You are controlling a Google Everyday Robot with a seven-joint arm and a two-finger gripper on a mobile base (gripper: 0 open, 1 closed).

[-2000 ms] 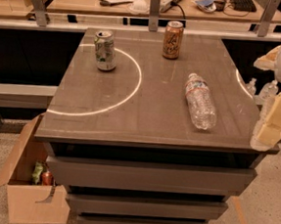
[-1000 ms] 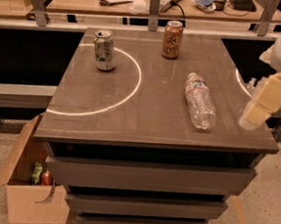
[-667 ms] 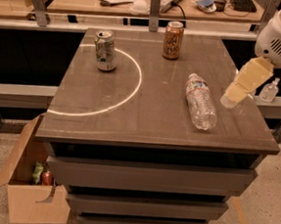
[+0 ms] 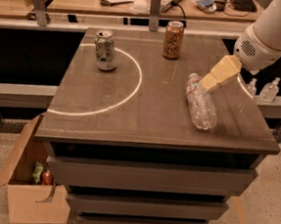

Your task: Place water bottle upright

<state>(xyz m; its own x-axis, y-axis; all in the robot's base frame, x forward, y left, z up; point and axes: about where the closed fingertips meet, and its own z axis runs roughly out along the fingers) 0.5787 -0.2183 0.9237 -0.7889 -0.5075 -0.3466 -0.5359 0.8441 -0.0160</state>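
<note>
The water bottle point(image 4: 200, 103) is clear ribbed plastic and lies on its side on the right part of the dark table point(image 4: 130, 113), its length running front to back. My gripper point(image 4: 209, 82) hangs from the white arm point(image 4: 267, 34) that reaches in from the upper right. Its tan fingertips are just over the far end of the bottle.
A green-white can point(image 4: 105, 50) stands at the back left and an orange can point(image 4: 173, 39) at the back middle. A bright ring of light point(image 4: 127, 91) lies on the table top. Two small pump bottles point(image 4: 269, 90) stand off the right edge. An open cardboard box point(image 4: 28, 187) sits on the floor at the left.
My gripper has swung in from the table's right edge to the left and now sits over the far end of the lying bottle. The bottle and cans have not moved.
</note>
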